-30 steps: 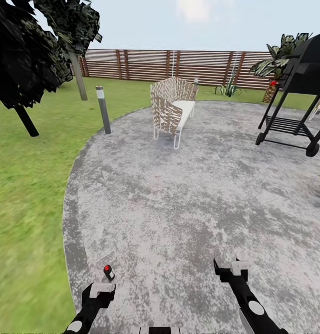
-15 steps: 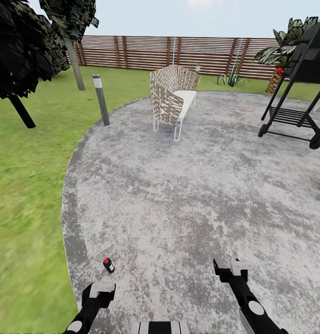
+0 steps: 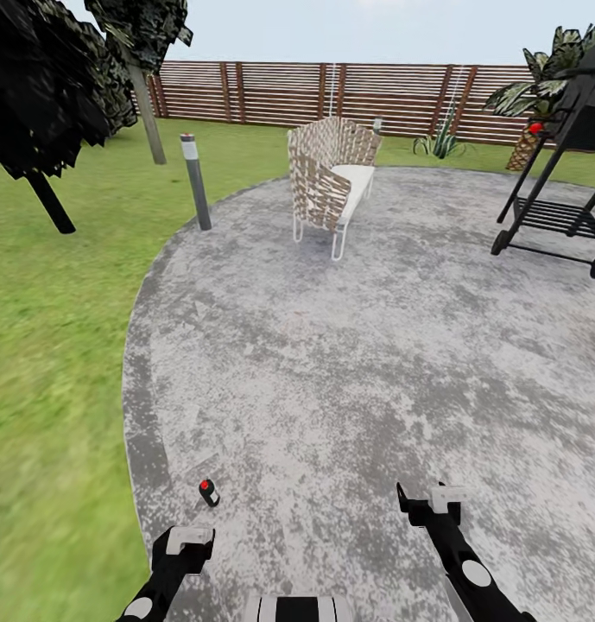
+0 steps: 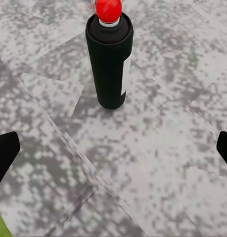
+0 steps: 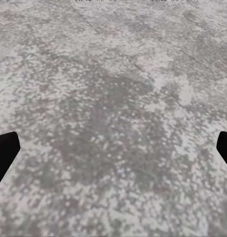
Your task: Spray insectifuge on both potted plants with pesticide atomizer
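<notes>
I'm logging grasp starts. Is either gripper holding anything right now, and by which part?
Nothing is held. The pesticide atomizer stands upright on the paved patio, ahead of the open left gripper and apart from its fingertips. The right gripper is open over bare paving.

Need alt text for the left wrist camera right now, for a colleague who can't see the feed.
A slim dark green-black spray bottle with a white stripe and a red-spotted top stands upright on the mottled grey paved patio, ahead of the open left gripper. The gripper's two black fingertips sit at opposite edges of the picture, apart from the bottle and holding nothing.
</notes>
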{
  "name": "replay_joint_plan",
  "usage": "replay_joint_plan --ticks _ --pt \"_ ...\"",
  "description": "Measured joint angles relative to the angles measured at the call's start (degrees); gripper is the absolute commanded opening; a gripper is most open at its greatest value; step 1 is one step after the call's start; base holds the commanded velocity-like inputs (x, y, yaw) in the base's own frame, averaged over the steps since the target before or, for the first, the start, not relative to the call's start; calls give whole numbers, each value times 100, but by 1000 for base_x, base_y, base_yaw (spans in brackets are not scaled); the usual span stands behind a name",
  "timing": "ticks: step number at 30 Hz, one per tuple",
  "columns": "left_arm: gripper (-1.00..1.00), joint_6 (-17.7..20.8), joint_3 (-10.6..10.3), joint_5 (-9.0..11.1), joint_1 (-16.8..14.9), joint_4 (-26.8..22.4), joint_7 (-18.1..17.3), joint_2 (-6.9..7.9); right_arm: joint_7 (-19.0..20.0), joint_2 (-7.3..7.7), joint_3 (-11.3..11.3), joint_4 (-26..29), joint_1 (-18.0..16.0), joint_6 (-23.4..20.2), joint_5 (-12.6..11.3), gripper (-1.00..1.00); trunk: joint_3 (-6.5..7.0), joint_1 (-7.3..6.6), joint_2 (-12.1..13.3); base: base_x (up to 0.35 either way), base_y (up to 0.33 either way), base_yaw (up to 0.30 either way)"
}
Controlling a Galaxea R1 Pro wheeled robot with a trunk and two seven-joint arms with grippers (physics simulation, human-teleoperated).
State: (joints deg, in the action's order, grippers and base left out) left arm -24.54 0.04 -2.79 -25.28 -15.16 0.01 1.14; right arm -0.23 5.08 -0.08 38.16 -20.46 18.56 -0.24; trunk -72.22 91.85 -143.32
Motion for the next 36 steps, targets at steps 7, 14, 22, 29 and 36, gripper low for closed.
replay_joint_plan --ticks 7,14,22,29,36 --pt "100 -4 2 -4 0 1 -8 0 -1 0 0 4 0 -1 0 100 -1 2 0 60 41 1" --pt "100 3 2 -8 0 1 -8 0 2 2 0 10 0 -1 0 100 0 -1 0 144 3 0" --pt "100 -2 2 -8 0 1 -9 0 3 1 1 13 0 -1 0 100 -1 1 0 68 0 0" --pt "100 3 -3 -8 0 1 -7 0 4 2 4 18 0 -1 0 100 0 0 0 189 0 0" --pt "100 -5 -32 -8 6 1 -10 -5 0 1 1 19 0 -1 0 100 -1 2 0 31 0 0"
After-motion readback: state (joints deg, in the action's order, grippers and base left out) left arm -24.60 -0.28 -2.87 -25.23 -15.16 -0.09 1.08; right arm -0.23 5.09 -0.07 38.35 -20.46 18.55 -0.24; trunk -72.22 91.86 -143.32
